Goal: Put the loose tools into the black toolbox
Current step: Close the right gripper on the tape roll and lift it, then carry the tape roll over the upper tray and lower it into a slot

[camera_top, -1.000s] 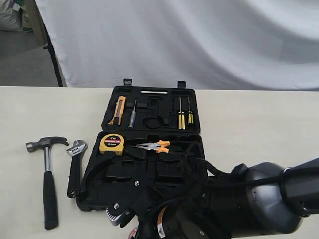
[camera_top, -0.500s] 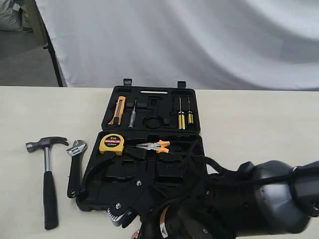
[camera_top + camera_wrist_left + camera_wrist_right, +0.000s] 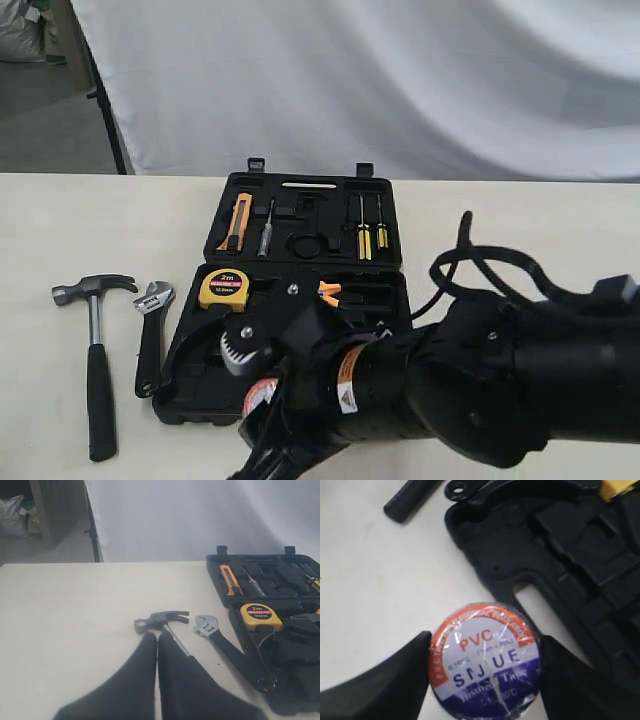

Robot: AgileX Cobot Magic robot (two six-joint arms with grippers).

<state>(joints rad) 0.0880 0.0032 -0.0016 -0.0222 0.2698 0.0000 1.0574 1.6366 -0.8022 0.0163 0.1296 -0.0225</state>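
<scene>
Over the beige table (image 3: pixel 370 570), right tool (image 3: pixel 485 652) clamps a "PVC" tape roll (image 3: pixel 485 672); left tool (image 3: pixel 157 636) closed.

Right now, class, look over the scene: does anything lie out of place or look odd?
Yes. The hammer and wrench lie loose on the table left of the open toolbox, outside its recesses. The tape roll is also outside, clamped between the jaws of the right gripper. Nothing looks damaged or spilled.
</scene>
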